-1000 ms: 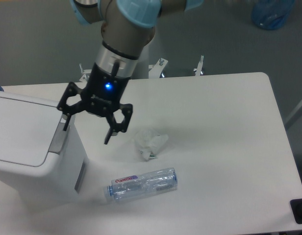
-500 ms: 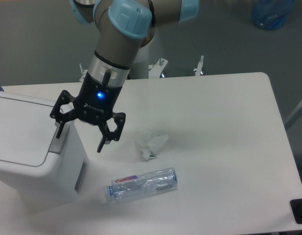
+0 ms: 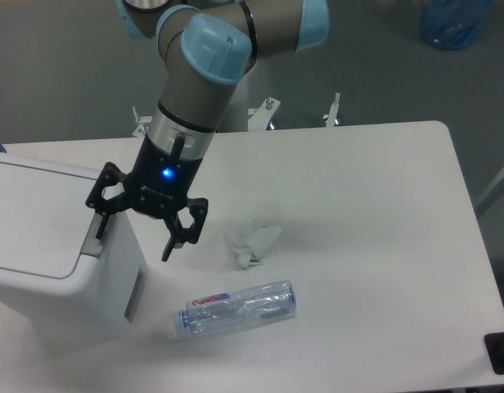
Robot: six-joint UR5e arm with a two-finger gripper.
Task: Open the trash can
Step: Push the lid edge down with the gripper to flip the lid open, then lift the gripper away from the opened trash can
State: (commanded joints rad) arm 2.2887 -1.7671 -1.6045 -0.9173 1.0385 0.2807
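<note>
Here, the white table (image 3: 375,246) fills most of the view, its far right corner rounded against the grey floor. On its left end stands the trash can (image 3: 47,270), a big white box with rounded corners; its flat lid (image 3: 31,221) lies down and shut, and the grey push tab (image 3: 94,239) sits at the lid's right edge. My arm (image 3: 211,74) reaches down from the top of the view, grey tube with pale blue joint caps, and ends in a black wrist showing a small blue light. My gripper (image 3: 133,237) hangs over the right edge of the can with its two black fingers spread wide apart, grasping nothing. One finger points down at the grey tab, right at it or touching it; I cannot tell which. The other finger hangs off the can's right side, above the bare table. Nearer the front of the table a clear plastic bottle (image 3: 240,308) lies on its side, with a red and purple label at its left end, well apart from my fingers. Between the bottle and my wrist sits a crumpled white wad of paper (image 3: 250,239).
</note>
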